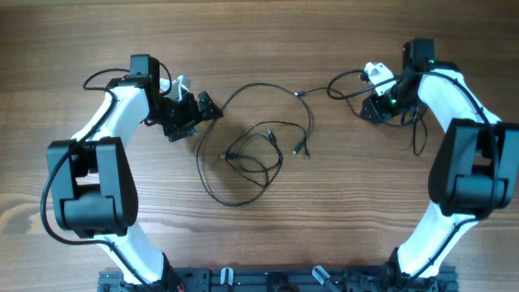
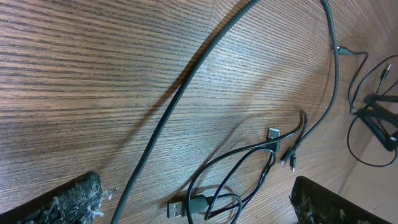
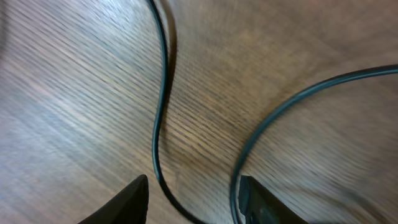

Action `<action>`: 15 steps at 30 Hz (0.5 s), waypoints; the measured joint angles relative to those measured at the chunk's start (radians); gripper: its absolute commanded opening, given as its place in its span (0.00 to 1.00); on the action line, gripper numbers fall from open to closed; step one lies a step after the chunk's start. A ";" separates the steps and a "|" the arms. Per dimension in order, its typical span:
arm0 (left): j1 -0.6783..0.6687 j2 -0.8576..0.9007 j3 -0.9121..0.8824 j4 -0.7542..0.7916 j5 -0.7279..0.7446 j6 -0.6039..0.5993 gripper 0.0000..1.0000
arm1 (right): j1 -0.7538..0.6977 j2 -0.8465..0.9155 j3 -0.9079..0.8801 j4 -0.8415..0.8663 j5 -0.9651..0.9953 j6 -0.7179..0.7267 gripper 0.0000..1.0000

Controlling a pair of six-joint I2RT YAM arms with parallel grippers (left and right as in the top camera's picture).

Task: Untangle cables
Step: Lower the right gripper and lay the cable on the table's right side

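The cables [image 1: 253, 152] lie as a loose tangle of thin black loops at mid-table. One strand [image 1: 268, 87] arcs from the tangle's top toward both arms. My left gripper [image 1: 200, 108] is open just left of the tangle. In the left wrist view the open fingers [image 2: 199, 205] frame a USB plug [image 2: 176, 208] and looped cords [image 2: 249, 165], and a long cable [image 2: 180, 99] crosses diagonally. My right gripper [image 1: 375, 105] is at the far right. In its wrist view the fingers [image 3: 193, 199] are open, with one black cable [image 3: 157, 124] running between them and another [image 3: 280, 106] by the right finger.
The wooden table [image 1: 340, 211] carries only the cables. The right arm's own thicker black cables [image 1: 418, 134] hang beside it. The right arm also shows at the edge of the left wrist view [image 2: 379, 121]. A black rail [image 1: 268, 280] runs along the front edge.
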 measured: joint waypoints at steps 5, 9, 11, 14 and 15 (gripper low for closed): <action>0.000 0.000 0.000 0.000 0.000 0.000 1.00 | 0.000 0.025 0.000 0.017 0.008 0.008 0.05; 0.000 0.000 0.000 0.000 0.000 0.000 1.00 | 0.002 0.030 0.000 0.047 0.042 0.065 0.05; 0.000 0.000 0.000 0.000 0.000 0.000 1.00 | 0.006 0.030 0.000 0.064 0.061 0.102 0.05; 0.000 0.000 0.000 0.000 0.000 0.000 1.00 | 0.013 0.030 0.000 0.102 0.105 0.172 0.09; 0.000 0.000 0.000 0.000 0.000 0.000 1.00 | 0.014 0.030 0.000 0.111 0.116 0.192 0.17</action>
